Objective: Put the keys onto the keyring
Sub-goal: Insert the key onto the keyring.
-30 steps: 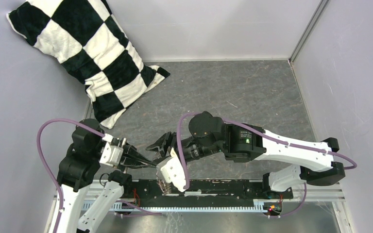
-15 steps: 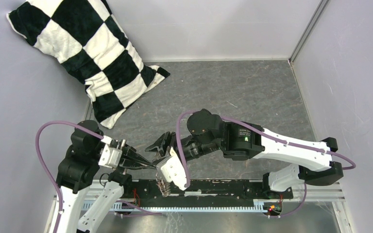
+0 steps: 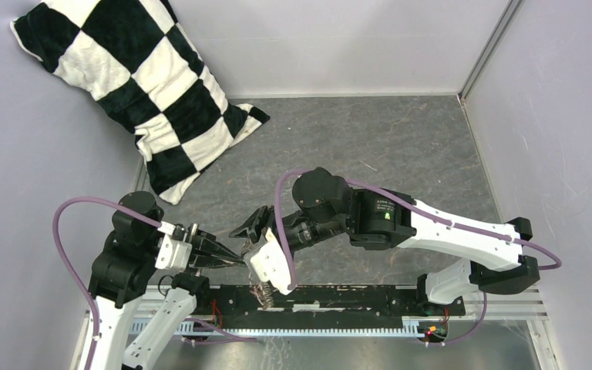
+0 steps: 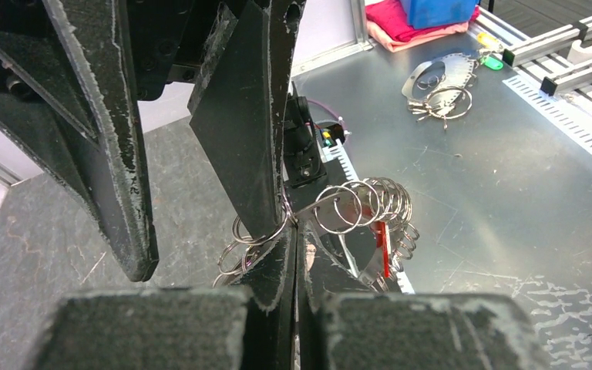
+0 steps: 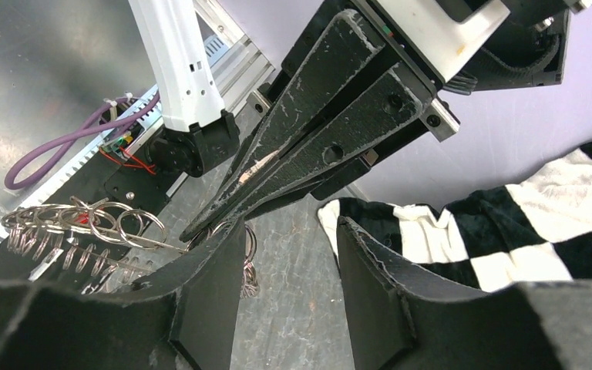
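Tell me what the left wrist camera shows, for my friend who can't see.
The left hand is shut, pinching one ring of the silver keyring, whose other rings and red tag hang beside it. The right hand, open, fills the top of the picture, one black finger right by the pinch.

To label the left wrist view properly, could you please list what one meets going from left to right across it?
Right gripper → keyring → loose bunch of rings → small green tag → aluminium rails.

Silver multi-ring keyring [image 4: 385,202] with red tag [image 4: 382,248], bunched, aloft
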`<control>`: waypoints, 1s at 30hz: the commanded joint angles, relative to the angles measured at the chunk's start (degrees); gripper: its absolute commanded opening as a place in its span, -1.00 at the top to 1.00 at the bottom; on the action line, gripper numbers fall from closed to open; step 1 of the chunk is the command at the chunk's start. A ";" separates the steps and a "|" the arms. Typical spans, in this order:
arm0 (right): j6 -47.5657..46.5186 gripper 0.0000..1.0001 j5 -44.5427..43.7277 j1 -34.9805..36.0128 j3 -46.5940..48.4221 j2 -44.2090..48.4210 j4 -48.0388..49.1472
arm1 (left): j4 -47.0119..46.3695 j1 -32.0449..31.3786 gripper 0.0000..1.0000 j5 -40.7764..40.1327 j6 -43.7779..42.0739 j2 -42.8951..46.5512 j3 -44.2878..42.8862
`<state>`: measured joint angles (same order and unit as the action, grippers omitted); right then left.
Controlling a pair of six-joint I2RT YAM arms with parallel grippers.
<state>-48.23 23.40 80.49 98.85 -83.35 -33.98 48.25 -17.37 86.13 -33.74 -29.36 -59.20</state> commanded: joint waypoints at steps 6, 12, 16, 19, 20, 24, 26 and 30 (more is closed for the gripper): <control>2.49 -0.08 -1.58 -0.44 -1.56 -0.22 6.52 | -1.60 0.49 0.96 2.82 -7.16 -2.39 -3.07; 3.27 -0.09 -4.56 -1.28 -3.35 1.62 9.63 | -1.58 0.49 0.96 2.45 -12.66 -5.30 -4.52; 4.42 -0.10 -7.03 -2.69 -6.10 3.38 12.94 | -1.67 0.49 0.95 3.15 -16.70 -10.90 -6.18; 5.39 -0.12 -8.46 -3.44 -8.57 4.95 15.94 | -1.69 0.49 0.96 4.38 -18.89 -13.92 -7.58; 5.55 -0.12 -8.48 -3.72 -9.38 5.53 16.71 | -1.67 0.49 0.96 4.32 -19.39 -14.59 -7.86; 5.99 -0.13 -6.98 -4.99 -9.66 6.10 17.89 | -1.76 0.41 0.96 4.32 -20.73 -15.64 -7.95; 6.04 -0.13 -5.96 -5.81 -9.43 5.98 17.64 | -1.78 0.40 0.96 4.12 -21.15 -15.93 -7.95; 6.29 -0.14 -4.70 -6.82 -9.43 6.04 17.04 | -1.78 0.40 0.96 2.20 -23.41 -15.41 -8.17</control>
<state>-43.29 15.90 74.15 89.41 -77.41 -21.17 49.15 -16.99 88.40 -51.62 -45.06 -64.88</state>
